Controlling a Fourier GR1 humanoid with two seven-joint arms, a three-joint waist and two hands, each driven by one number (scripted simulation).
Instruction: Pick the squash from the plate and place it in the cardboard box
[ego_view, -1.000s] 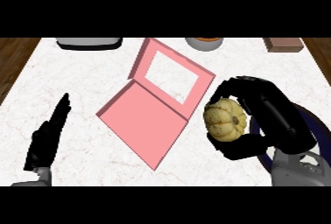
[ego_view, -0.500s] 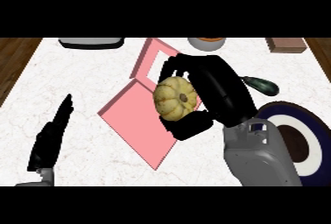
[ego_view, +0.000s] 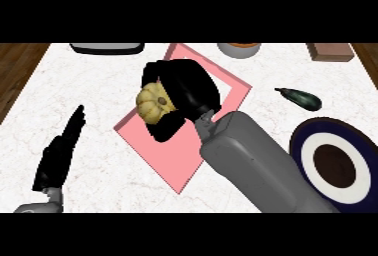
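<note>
A dark green vegetable (ego_view: 299, 98) lies on the counter (ego_view: 96, 85), a bowl (ego_view: 240, 49) and brown block (ego_view: 330, 51) beyond it.

My right forearm (ego_view: 255, 167) comes in from the lower edge at the right and slants up toward the left. At its end I see my right hand (ego_view: 188, 90), fingers and thumb curled round the squash (ego_view: 153, 101), palm turned leftward. My left hand (ego_view: 59, 150) rests at the lower left, fingers straight and pointing away from me, with only a bit of grey wrist (ego_view: 40, 205) showing below it.
</note>
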